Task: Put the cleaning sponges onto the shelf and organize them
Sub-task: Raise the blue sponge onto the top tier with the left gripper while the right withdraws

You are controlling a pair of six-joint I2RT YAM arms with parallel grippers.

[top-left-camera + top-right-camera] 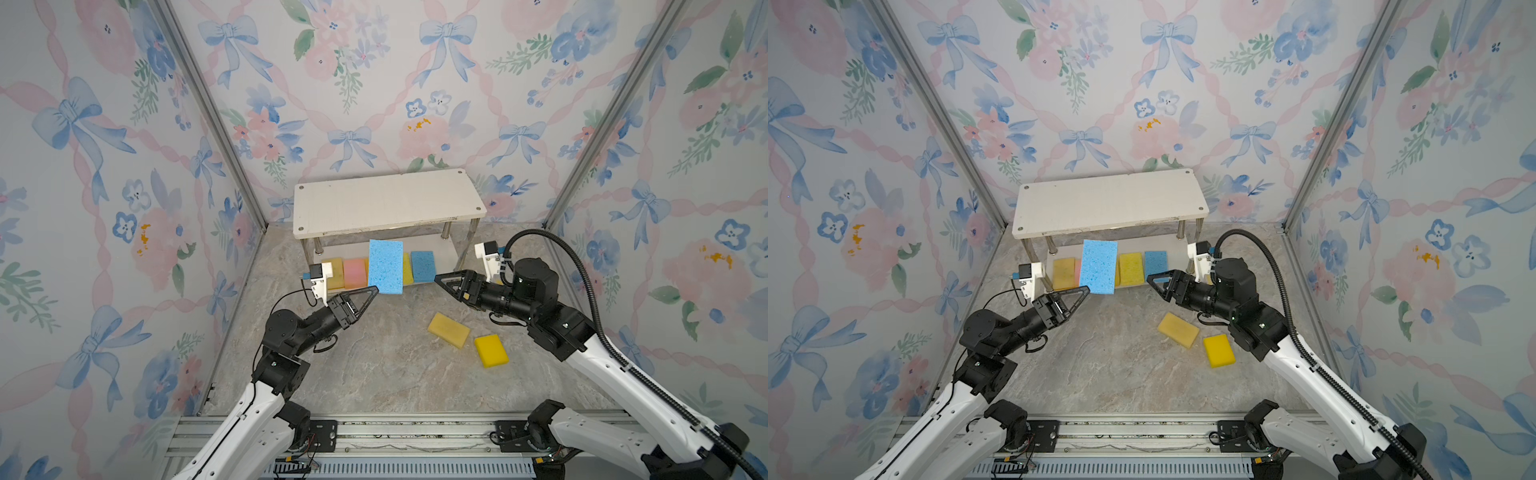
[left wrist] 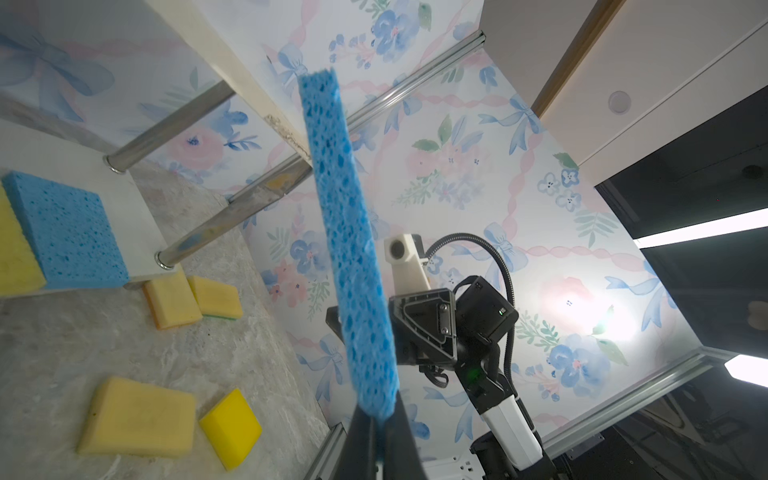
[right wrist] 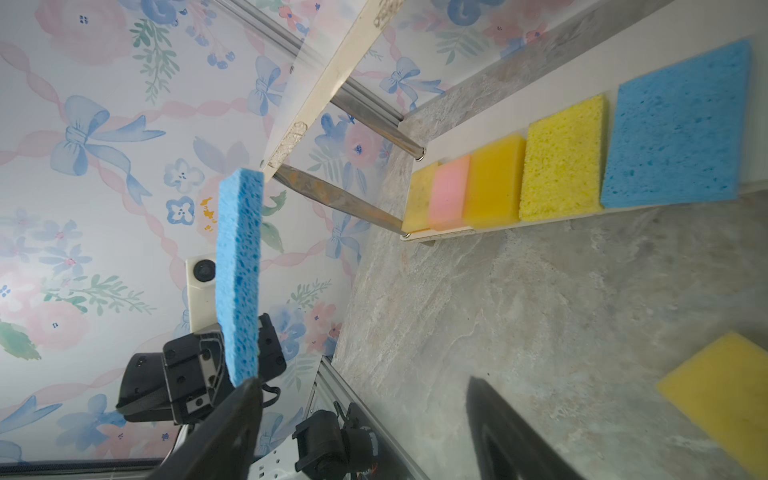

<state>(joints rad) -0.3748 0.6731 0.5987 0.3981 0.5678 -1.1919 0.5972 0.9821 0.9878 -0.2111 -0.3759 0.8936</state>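
The step in hand is carrying one blue sponge (image 1: pixel 385 267) to the shelf (image 1: pixel 386 201). The left fingers (image 2: pixel 401 446) are clamped tight on its near end and hold it in the air just in front of the shelf, clear of the counter (image 1: pixel 374 365). The right fingers (image 3: pixel 224 428) stand wide apart with nothing between them. Both tips are clear of the sponge, about a sponge's width away. The sponge is held nearly flat, its long axis pointing toward the shelf and tilted up slightly. Its broad face is turned up and its thin edge toward both wrist cameras, and its far end reaches about as high as the upper board's front edge. The lower board (image 2: pixel 137 232) already carries a row of sponges (image 3: pixel 561 158) lying flat, ending in a second blue one (image 3: pixel 675 129). The next move probably calls for keeping the held sponge about flat, then setting it on the bare upper board or the free end of the lower one. Loose yellow sponges (image 1: pixel 449 330) wait on the counter.
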